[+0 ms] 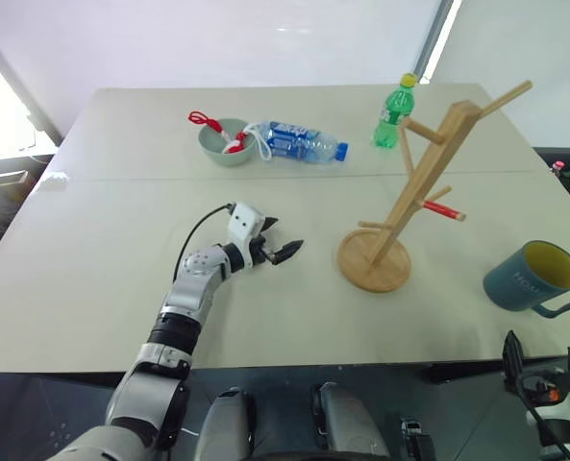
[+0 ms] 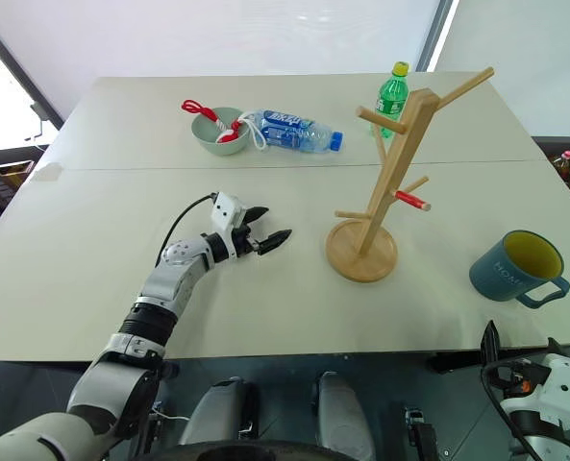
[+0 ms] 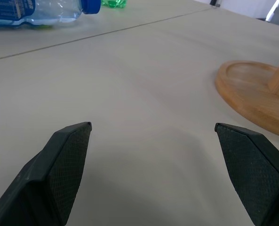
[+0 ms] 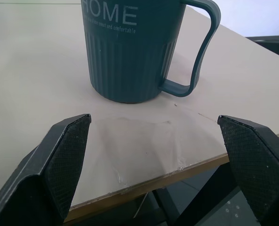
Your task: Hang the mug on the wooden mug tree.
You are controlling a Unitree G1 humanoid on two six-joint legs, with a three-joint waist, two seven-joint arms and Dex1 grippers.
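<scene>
Fingers of the left gripper [image 1: 283,252] stand wide apart over the bare worktop [image 1: 92,288] in the middle of the frame, holding nothing. The wooden mug tree [image 1: 409,192] stands just right of it, not touching. The right gripper [image 4: 158,155] is wide apart too and empty, at the worktop's near edge, lower right. The mug [image 1: 532,279] sits upright just beyond it, handle toward the right edge.

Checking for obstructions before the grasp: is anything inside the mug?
The mug stands upright; the yellow inner wall that shows is bare. Its near wall hides the bottom, so contents there cannot be ruled out.
</scene>
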